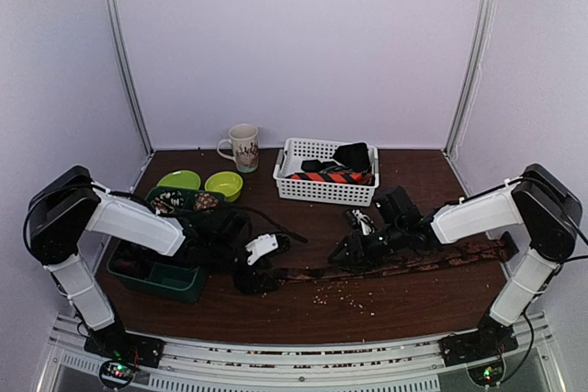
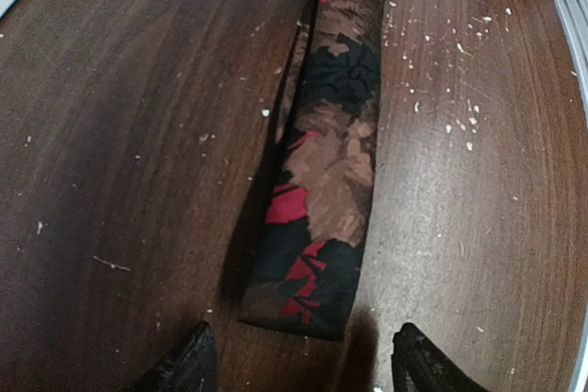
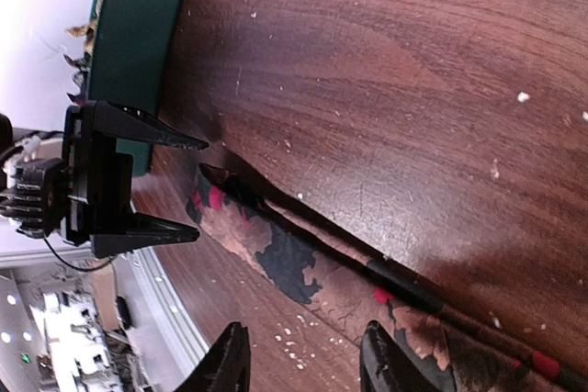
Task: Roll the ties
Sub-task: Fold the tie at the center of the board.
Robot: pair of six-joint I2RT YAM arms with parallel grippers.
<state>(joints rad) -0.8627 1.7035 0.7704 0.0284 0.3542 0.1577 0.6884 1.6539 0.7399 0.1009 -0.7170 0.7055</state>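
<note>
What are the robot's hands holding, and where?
Nothing. The left gripper sits open at the end of the tie; the right gripper is open above it.

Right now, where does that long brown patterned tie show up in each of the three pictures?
Top external: the tie lies flat across the lower middle.
Left wrist: it runs up the middle, ending near the bottom.
Right wrist: it crosses the lower half diagonally.
Shared landmark: the left claw, at the tie's end in every view.

The left arm [image 1: 133,218] and right arm [image 1: 478,213] wear white shells over black joints, with the left hand [image 2: 303,369] and right hand [image 3: 308,360] black-fingered, and the bases [image 1: 119,369] lit green.
</note>
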